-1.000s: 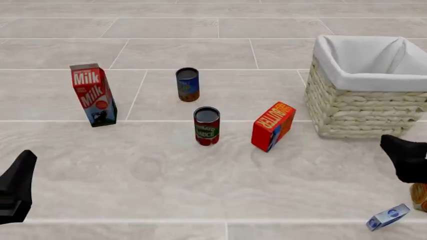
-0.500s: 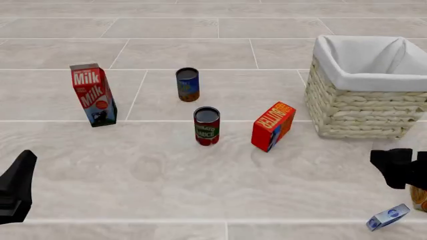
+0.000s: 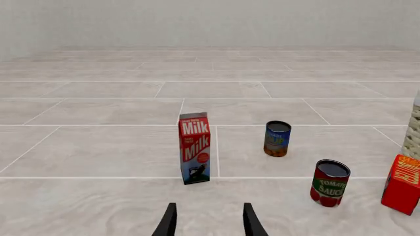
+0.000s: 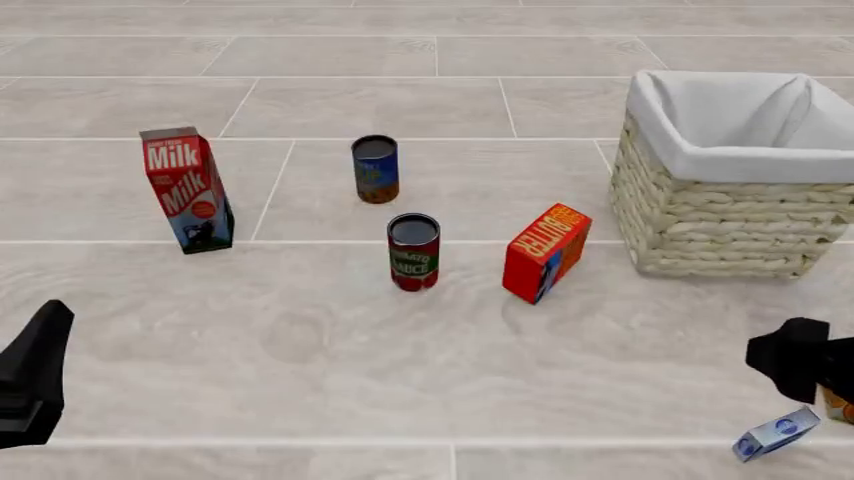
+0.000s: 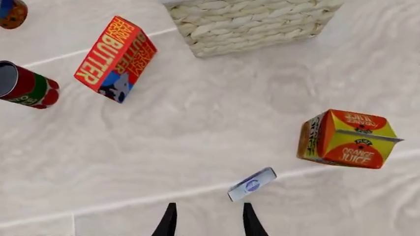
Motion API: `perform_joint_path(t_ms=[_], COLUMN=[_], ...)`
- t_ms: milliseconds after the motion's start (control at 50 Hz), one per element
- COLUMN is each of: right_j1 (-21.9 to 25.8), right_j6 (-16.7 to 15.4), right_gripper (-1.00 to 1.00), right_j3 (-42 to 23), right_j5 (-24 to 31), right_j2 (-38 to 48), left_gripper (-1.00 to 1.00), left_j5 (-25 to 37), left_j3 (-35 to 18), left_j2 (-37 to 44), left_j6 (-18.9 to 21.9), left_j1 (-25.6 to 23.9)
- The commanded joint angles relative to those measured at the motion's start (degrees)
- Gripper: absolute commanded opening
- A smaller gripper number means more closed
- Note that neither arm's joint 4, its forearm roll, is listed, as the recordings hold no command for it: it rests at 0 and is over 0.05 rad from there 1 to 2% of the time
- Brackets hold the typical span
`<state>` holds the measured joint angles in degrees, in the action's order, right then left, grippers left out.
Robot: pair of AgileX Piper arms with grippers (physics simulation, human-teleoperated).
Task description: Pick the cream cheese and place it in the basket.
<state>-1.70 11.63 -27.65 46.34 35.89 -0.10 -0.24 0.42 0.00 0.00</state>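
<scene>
The right pincer (image 5: pixel 207 219) hangs open and empty just beside the cream cheese (image 5: pixel 252 184), seemingly not touching it.

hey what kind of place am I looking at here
Likely a simulated tabletop test scene with a kitchen-grocery theme: a pale tiled surface holding a milk carton, a butter box, and a lined wicker basket, with bare walls behind.

Bare worktop (image 5: pixel 196 147) lies between the right hand (image 5: pixel 208 221) and the cream cheese (image 5: pixel 252 184); the orange juice carton (image 5: pixel 345 139) stands just beside it (butter box (image 5: pixel 115 59) well apart).
</scene>
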Motion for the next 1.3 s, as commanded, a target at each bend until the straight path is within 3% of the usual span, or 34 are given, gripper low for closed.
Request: perform_joint_path(t_ms=[20, 80, 200, 240, 300, 320, 380, 420, 440, 520, 800, 1100, 1300], right_j1=[-1.39, 1.05, 1.11, 3.45, 2.77, 3.69, 2.78, -0.35, -0.36, 0.78, -3.31, -5.15, -9.6], right_j6=[-0.64, 0.89, 1.81, 5.51, 5.75, 7.62, 7.84, 4.93, 4.92, 7.92, 4.3, 2.92, -0.48], right_gripper=[1.0, 1.0, 1.0, 1.0, 1.0, 1.0, 1.0, 1.0, 1.0, 1.0, 1.0, 1.0, 1.0], right_j3=[-1.43, -0.86, -2.17, -0.97, -1.23, -0.87, -2.02, -2.95, -2.95, -1.11, -0.16, 1.52, 1.32], right_j5=[1.62, 2.9, 4.45, 5.78, 7.01, 8.21, 10.1, 9.05, 9.03, 9.72, 5.65, 1.47, -2.71], right_j2=[6.5, 6.71, 7.75, 6.43, 6.2, 5.18, 4.78, 6.66, 6.68, 4.93, 10.08, 14.06, 20.27], left_gripper=[1.0, 1.0, 1.0, 1.0, 1.0, 1.0, 1.0, 1.0, 1.0, 1.0, 1.0, 1.0, 1.0], left_j5=[0.0, 0.0, 0.0, 0.0, 0.0, 0.0, 0.0, 0.0, 0.0, 0.0, 0.0, 0.0, 0.0], left_j3=[0.0, 0.0, 0.0, 0.0, 0.0, 0.0, 0.0, 0.0, 0.0, 0.0, 0.0, 0.0, 0.0], left_j2=[0.0, 0.0, 0.0, 0.0, 0.0, 0.0, 0.0, 0.0, 0.0, 0.0, 0.0, 0.0, 0.0], left_j6=[0.0, 0.0, 0.0, 0.0, 0.0, 0.0, 0.0, 0.0, 0.0, 0.0, 0.0, 0.0, 0.0], left_j1=[0.0, 0.0, 0.0, 0.0, 0.0, 0.0, 0.0, 0.0, 0.0, 0.0, 0.0, 0.0, 0.0])
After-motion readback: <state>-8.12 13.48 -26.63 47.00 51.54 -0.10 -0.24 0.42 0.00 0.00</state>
